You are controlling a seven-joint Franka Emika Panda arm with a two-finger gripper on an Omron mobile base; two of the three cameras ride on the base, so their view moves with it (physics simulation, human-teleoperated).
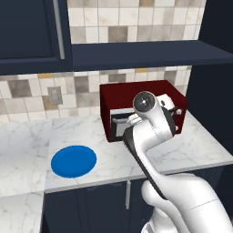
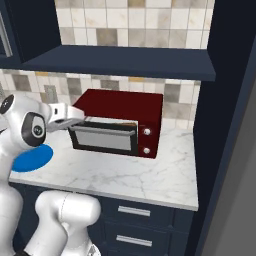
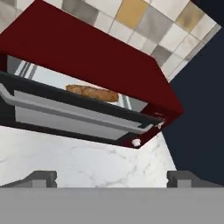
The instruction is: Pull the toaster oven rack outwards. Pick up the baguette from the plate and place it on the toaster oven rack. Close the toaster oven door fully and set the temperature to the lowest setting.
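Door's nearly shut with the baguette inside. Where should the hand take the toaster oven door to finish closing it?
Take the silver handle bar along the top edge of the toaster oven door, coming from the front. It spans the door's width, and the door tilts only slightly outward.

Oven (image 2: 131, 106): dark red box. Door (image 2: 102, 138): black frame, pale grey glass, silver handle bar (image 3: 65, 109). 2 pale knobs (image 2: 146, 140) on red panel. Rack (image 3: 30, 72): light grey. Baguette (image 3: 92, 92): brown w/ darker marks. Plate (image 1: 73, 160): bright blue, plain. Counter (image 2: 140, 172): white marble, grey veins. Wall tiles (image 1: 136, 18): beige, grey, tan, white checker mix. Cabinets (image 1: 27, 32) & shelf (image 2: 120, 61): navy.
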